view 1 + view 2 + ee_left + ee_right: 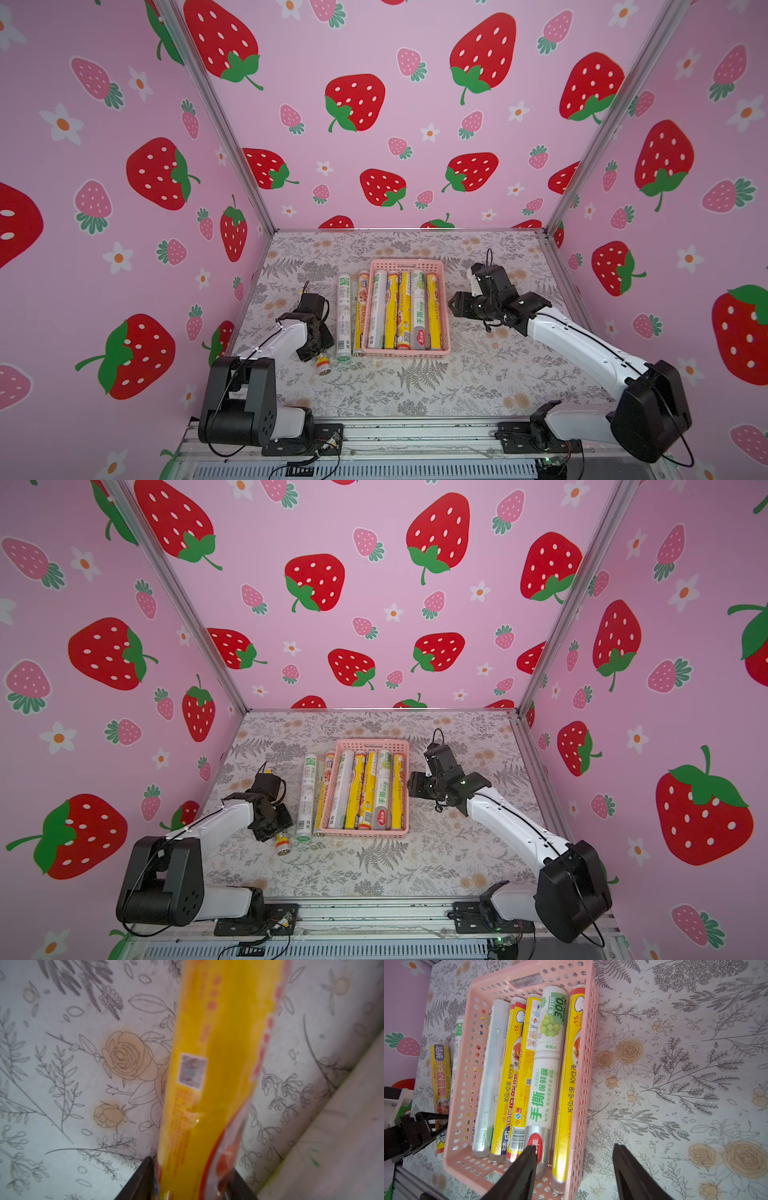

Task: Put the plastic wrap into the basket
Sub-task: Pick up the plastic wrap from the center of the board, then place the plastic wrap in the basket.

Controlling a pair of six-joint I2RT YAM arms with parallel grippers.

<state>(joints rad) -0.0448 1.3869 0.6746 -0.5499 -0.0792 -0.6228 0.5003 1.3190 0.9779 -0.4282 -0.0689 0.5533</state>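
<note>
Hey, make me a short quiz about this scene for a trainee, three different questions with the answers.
1. How many plastic wrap rolls lie inside the basket?
2. True or false: the right gripper is holding a roll.
3. What is the left gripper shut on? A: blue roll. B: yellow roll. C: black roll.
Key: 1. Five. 2. False, it is open and empty. 3. B.

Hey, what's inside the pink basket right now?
Five lie side by side in the basket: a silvery roll, two yellow rolls, a white green-labelled roll, another yellow roll. They cover the floor, so anything underneath is hidden.
</note>
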